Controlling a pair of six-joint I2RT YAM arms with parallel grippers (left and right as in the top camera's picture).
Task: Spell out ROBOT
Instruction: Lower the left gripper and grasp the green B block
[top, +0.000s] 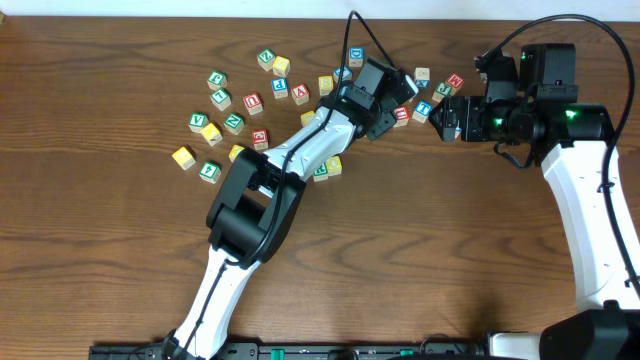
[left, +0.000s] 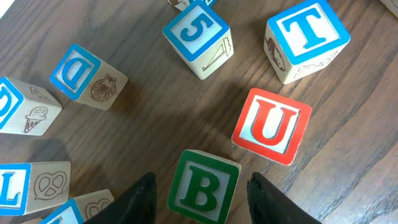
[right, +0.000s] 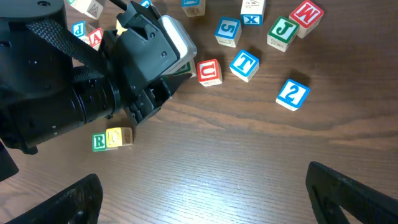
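Left wrist view looks straight down on the green-framed B cube, which sits flat on the counter with its letter face up, between the two dark fingers of the left tool. That tool stands at a middling width, one finger on each side of the B with a sliver of wood grain showing at each side, so I judge the cube straddled but not yet pinched. The red U cube lies just beside the B's upper right corner, near one finger, and could be nudged. The blue-framed T cube is beyond it, apart from both. From the right wrist view, the green R cube and a yellow cube sit touching side by side on open counter, a start on the word, and the right tool hangs wide with nothing between its fingers. As for handling, the B looks like a small wooden block: light, rigid, unlikely to be harmed by a firm squeeze, though its smooth printed sides may slip or let it twist. The best hold is on two opposite flat sides, centred and low, not on the corners.
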